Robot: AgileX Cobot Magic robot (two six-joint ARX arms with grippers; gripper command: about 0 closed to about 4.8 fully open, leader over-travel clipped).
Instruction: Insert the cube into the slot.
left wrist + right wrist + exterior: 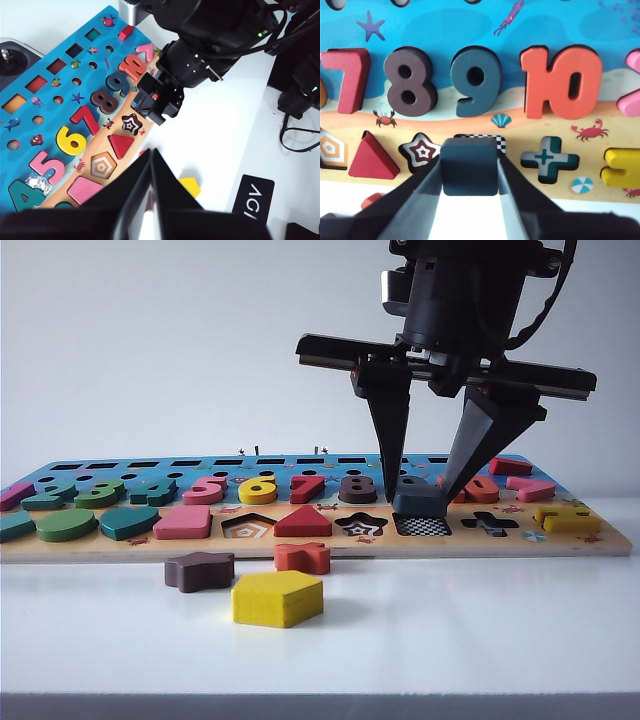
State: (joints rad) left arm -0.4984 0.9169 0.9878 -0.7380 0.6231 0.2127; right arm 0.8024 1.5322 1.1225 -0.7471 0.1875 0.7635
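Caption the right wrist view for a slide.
Right pincer holds the cube just above the checkered slot, between the star and cross cut-outs.

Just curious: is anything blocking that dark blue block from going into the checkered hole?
Nothing visible. The right gripper holds the cube just above the slot, whose checkered bottom is bare. The left gripper is shut, away from it.

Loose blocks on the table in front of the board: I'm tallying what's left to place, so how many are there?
3: a brown block at left, an orange cross by the board edge, and a yellow pentagon nearest the camera. More may lie out of view.
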